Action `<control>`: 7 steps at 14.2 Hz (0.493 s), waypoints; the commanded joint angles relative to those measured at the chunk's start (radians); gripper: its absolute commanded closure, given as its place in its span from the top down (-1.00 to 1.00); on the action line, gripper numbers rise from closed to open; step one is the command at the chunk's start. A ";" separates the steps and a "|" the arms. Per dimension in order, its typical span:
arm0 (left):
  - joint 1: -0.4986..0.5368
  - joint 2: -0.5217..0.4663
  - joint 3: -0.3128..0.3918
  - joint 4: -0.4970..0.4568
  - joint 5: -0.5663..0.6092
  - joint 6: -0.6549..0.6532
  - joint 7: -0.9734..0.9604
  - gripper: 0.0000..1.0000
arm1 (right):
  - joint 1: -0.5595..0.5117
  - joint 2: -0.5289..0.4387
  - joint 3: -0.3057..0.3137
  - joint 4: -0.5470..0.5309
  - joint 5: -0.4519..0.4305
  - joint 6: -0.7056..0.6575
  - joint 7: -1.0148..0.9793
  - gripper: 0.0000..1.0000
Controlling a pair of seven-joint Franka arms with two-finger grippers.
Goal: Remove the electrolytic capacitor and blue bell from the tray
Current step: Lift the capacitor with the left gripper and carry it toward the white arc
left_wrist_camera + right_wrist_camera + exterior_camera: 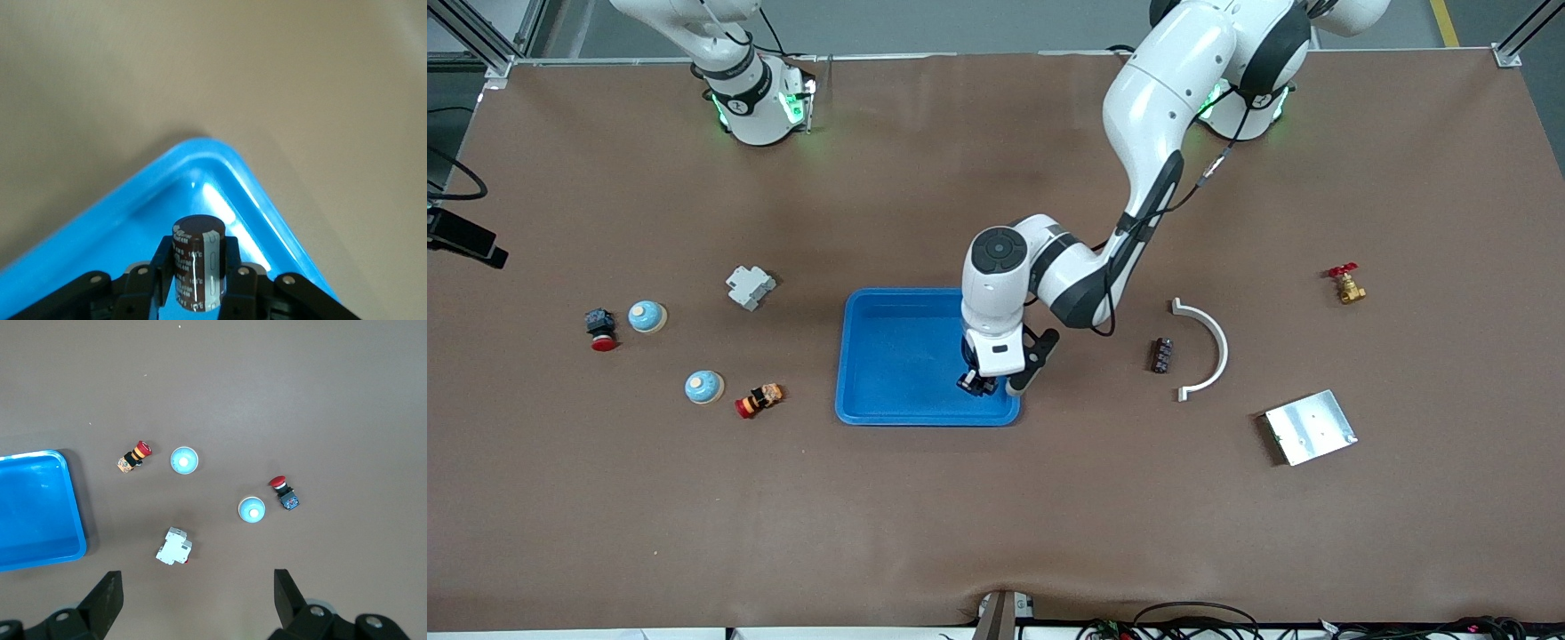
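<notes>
the capacitor (195,270) is held above the tray (889,356), at its 5 o'clock corner. two bells (647,316) (704,387) lie on the table (996,516) at the tray's 9 o'clock, toward the right arm's end.

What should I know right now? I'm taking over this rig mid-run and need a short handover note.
Left gripper: shut on the electrolytic capacitor, above the tray at its corner nearest the front camera, toward the left arm's end.
Right gripper: open, empty, waiting above the table.
Two blue bells already sit on the table toward the right arm's end, outside the tray.
Done: no bell in the tray; capacitor gripped.
Left: set the capacitor on the table.
</notes>
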 commanded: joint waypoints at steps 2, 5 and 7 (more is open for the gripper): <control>0.036 -0.066 -0.007 -0.050 -0.031 -0.097 0.239 -1.00 | -0.003 -0.027 0.009 -0.016 0.000 -0.002 -0.012 1.00; 0.163 -0.147 -0.111 -0.157 -0.040 -0.106 0.386 -1.00 | 0.000 -0.028 0.009 0.005 -0.002 -0.016 -0.012 1.00; 0.272 -0.247 -0.191 -0.287 -0.040 -0.106 0.521 -1.00 | -0.003 -0.028 0.009 0.011 -0.002 -0.019 -0.015 1.00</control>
